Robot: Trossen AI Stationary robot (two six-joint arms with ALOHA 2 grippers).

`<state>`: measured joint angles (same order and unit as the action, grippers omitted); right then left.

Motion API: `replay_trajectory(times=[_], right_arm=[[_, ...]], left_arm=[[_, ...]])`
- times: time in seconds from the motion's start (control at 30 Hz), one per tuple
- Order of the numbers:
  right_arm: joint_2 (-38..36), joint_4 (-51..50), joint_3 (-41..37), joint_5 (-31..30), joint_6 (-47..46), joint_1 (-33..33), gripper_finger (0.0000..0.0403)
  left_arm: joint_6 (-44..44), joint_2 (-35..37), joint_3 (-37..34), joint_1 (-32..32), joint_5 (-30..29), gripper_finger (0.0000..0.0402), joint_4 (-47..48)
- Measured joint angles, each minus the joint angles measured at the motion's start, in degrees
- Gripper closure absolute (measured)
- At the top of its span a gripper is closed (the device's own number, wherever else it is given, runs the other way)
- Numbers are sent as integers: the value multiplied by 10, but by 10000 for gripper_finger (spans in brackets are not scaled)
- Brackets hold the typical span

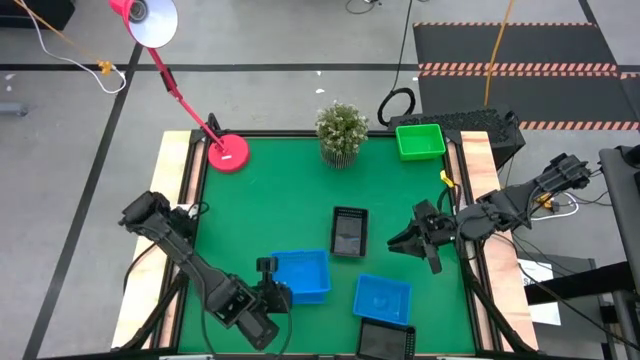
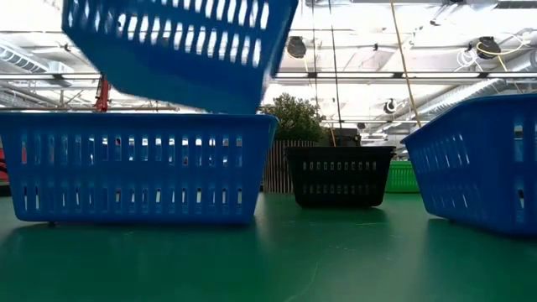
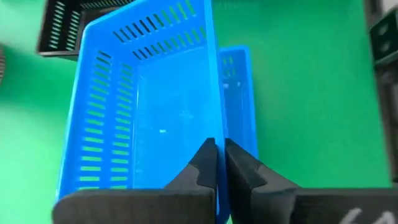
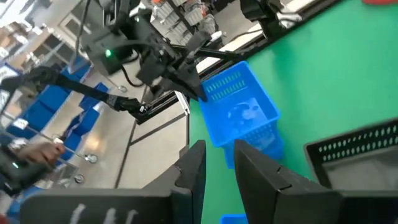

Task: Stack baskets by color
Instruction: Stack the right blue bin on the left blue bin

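Low over the table's near-left, the left gripper pinches a raised blue basket's wall, jaws closed.

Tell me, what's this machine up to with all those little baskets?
It is sorting baskets by color. The left gripper is shut on the wall of a blue basket, holding it tilted just above a second blue basket on the table. A third blue one sits nearby, with a black basket mid-table and a green basket in the far corner. The right gripper waits beside the black basket, holding nothing.
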<state>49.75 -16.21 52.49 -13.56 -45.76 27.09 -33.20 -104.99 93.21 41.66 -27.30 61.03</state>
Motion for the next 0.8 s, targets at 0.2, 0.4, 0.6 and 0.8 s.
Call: replay_trajectory(times=[0.2, 0.4, 0.6, 0.8], right_arm=[[16, 1, 0, 1, -61, 0, 325], [27, 5, 0, -6, -82, 0, 325], [41, 13, 0, -31, -76, -1, 325], [59, 12, 0, -31, -76, -1, 325]], left_arm=[[57, 0, -72, -7, 7, 379, -93], [61, 0, -105, -9, 15, 393, -104], [62, 0, -124, -9, 22, 340, -116], [55, 0, -135, -9, 32, 272, -117]])
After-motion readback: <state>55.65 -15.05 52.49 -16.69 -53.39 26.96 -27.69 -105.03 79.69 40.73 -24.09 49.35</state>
